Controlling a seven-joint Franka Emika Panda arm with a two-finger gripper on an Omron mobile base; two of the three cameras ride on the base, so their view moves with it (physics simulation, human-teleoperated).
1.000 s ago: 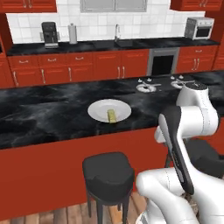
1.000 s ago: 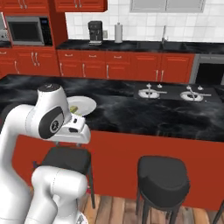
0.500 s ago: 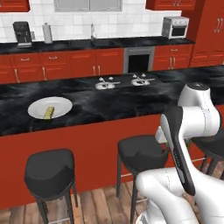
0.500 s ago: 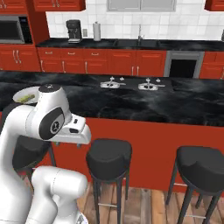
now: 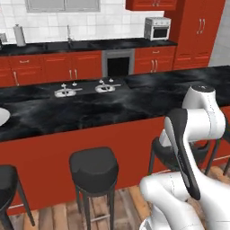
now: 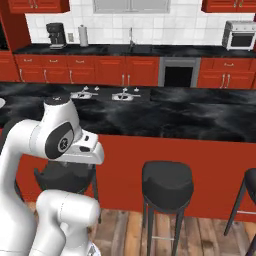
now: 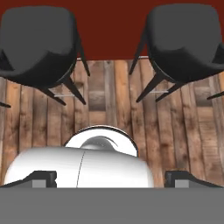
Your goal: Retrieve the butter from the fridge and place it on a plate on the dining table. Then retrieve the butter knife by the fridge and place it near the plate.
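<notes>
Looking across the dining table (image 5: 90, 112), I am seeing its black, white-veined marble top running through the middle of the left base view, with plain red sides below. Sitting at the far left edge of that frame, a white sliver of the plate (image 5: 2, 117) is resting on the marble; I cannot tell whether the butter is on it. Two small silver fixtures (image 5: 85, 87) are sitting on the top, upper centre. Standing in front of the red side on a wood plank floor (image 7: 109, 100) are black round stools (image 5: 94, 168). Lining the back wall, at the top of the frame, are red cabinets (image 5: 58, 67), a black counter, white tile, a toaster oven (image 5: 157, 28) and, in the right base view, a coffee machine (image 6: 56, 34). The gripper (image 7: 111, 179) is pointing down at the floor, its fingertips (image 7: 43, 179) spread wide with nothing between them.
</notes>
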